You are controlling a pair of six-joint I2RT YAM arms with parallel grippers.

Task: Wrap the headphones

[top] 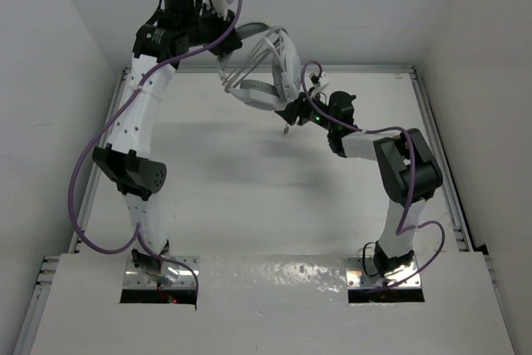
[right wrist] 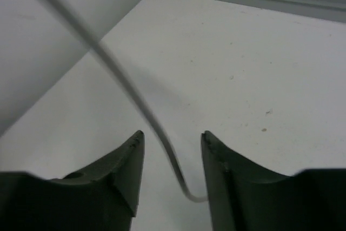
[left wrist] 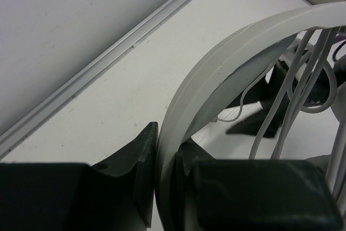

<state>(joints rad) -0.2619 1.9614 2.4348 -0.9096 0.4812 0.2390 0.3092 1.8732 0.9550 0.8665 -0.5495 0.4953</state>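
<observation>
The left gripper [left wrist: 165, 155] is pinching the curved white plastic headband [left wrist: 216, 63] of the light-grey over-ear headphones [top: 274, 47]. It is holding them aloft over the white table [right wrist: 259, 68], likely so the thin pale cable [right wrist: 124, 79] can be wound across the headband, where several strands are already lying. Beside the headband, the right gripper [right wrist: 172, 144] is standing spread, with the cable running loose between its jaws. A thick purple arm cable [top: 239, 6] is looping close to the headband and may be crowding the winding.

headband [left wrist: 211, 71] cut off at right edge; cable [right wrist: 130, 91] blurred, cut off top-left
</observation>
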